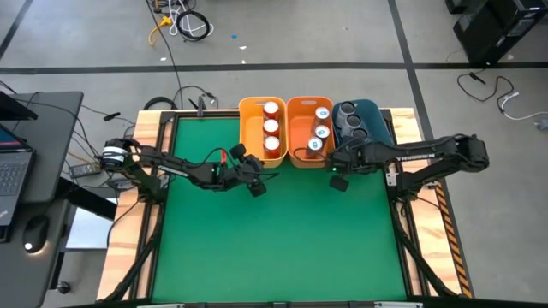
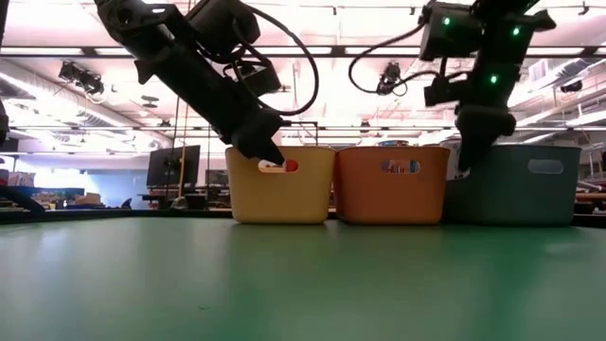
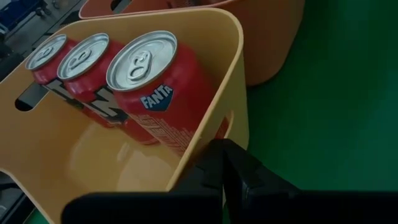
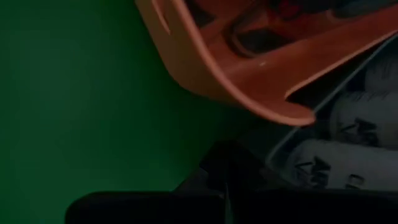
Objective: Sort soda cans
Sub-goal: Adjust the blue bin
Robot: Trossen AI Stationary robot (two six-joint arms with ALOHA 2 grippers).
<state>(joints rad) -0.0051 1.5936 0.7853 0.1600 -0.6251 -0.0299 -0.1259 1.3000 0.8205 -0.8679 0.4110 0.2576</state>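
Observation:
Three red-orange cans point(image 1: 271, 128) point(image 3: 149, 81) stand in the yellow bin point(image 2: 279, 194). Three white-and-light-blue cans point(image 1: 321, 133) stand in the orange bin point(image 2: 393, 199), and dark cans point(image 1: 353, 127) point(image 4: 348, 137) sit in the blue bin point(image 2: 530, 194). My left gripper point(image 3: 224, 171) point(image 2: 270, 156) is shut, just off the yellow bin's near wall at rim height. My right gripper point(image 4: 225, 180) point(image 2: 464, 169) is shut and hangs in front of the gap between the orange and blue bins. Neither holds a can.
The three bins stand side by side along the table's far edge point(image 1: 282, 107). Green mat point(image 1: 282, 239) stretches from the bins to the near edge. Wooden rails point(image 1: 428, 222) border the table's sides. A laptop and cables lie off the table to the left.

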